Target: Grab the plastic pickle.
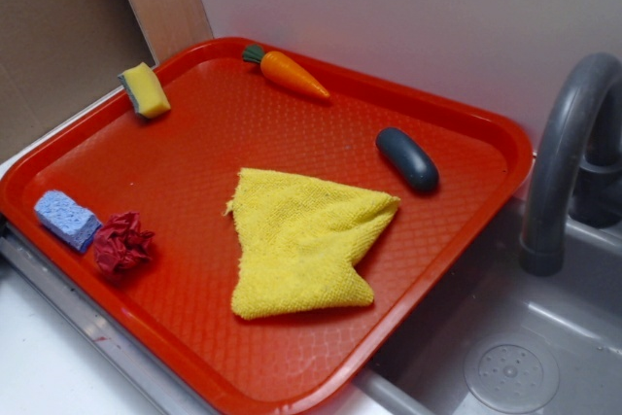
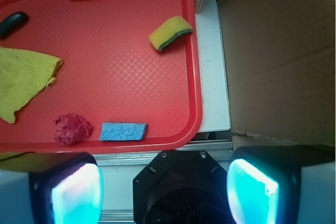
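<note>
The plastic pickle (image 1: 407, 158) is a dark grey-green capsule lying on the red tray (image 1: 194, 143) near its right rim, just above the yellow cloth (image 1: 301, 240). In the wrist view the pickle (image 2: 12, 23) shows at the far left edge of the tray (image 2: 131, 77). My gripper (image 2: 165, 192) hangs high over the tray's outer edge, far from the pickle. Its jaws stand wide apart with glowing cyan pads (image 2: 79, 195) and nothing between them. The exterior view does not show the gripper.
On the tray also lie an orange carrot (image 1: 287, 72), a yellow-green sponge (image 1: 144, 90), a blue sponge (image 1: 66, 220) and a crumpled red wad (image 1: 122, 243). A grey faucet (image 1: 564, 143) and sink (image 1: 505, 357) stand to the right. Cardboard (image 2: 278, 51) flanks the tray.
</note>
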Motion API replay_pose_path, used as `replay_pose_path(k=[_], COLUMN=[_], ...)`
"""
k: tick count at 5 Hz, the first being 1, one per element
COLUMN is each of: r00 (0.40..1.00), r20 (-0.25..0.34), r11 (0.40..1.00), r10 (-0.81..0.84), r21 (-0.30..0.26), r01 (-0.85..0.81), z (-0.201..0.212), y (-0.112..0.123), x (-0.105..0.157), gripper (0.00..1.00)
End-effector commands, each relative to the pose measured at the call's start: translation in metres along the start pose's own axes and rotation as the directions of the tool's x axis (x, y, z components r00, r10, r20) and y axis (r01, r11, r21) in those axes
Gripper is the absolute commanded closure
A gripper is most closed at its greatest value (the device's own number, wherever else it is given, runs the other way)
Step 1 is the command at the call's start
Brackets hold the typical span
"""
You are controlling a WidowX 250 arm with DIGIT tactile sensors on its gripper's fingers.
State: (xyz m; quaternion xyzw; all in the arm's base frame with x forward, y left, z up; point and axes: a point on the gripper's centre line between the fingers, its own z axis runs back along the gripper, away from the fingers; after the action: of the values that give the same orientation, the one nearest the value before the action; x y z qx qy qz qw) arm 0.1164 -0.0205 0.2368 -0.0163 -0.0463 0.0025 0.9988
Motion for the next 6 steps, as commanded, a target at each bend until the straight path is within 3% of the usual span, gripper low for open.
replay_pose_path(k=[1,2,3,4,5,6], r00=[1.000,0.997,0.982,0.952,0.894,0.846], r20=[0.000,0.053,0.066,0.051,-0.018,-0.079], r11=[1.000,0.998,0.982,0.940,0.833,0.776], r10=[0.000,0.051,0.176,0.301,0.447,0.527], r21=[0.000,-0.050,-0.084,-0.187,-0.357,-0.361], r01=[0.000,-0.048,-0.170,-0.287,-0.423,-0.517], z=[0.000,-0.010,-0.019,-0.028,-0.050,-0.069], y=[0.000,-0.028,-0.057,-0.088,-0.121,-0.151], x=[0.000,0.020,0.040,0.057,0.080,0.094], gripper=[0.00,0.00,0.00,0.00,0.00,0.00])
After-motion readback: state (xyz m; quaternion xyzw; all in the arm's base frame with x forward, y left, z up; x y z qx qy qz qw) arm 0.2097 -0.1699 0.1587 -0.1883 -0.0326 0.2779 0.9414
